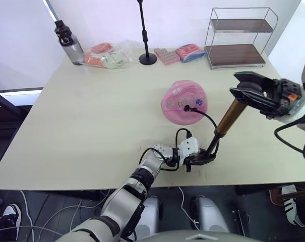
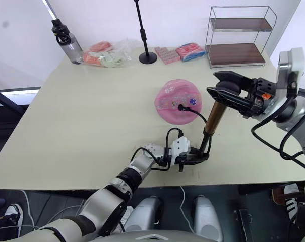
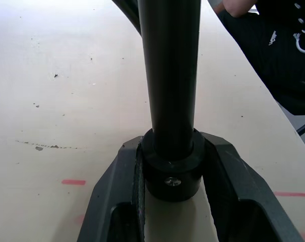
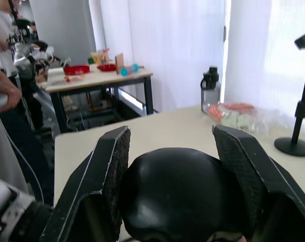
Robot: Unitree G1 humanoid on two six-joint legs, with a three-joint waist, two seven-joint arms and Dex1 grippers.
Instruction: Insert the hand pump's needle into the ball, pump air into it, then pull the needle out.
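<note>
Near the worktop's front edge, the hand pump is being clamped at its base by the left tool and at its handle by the right tool, its barrel leaning rightward, the hose feeding the pink ball behind.

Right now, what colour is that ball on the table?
Pink, with small colourful prints: the ball shows best in the left eye view.

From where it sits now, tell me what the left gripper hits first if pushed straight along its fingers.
The left gripper is already clamped on the black bottom cap of the bronze-gold hand pump; beyond that, probably the table's right edge, though depth is unclear.
</note>
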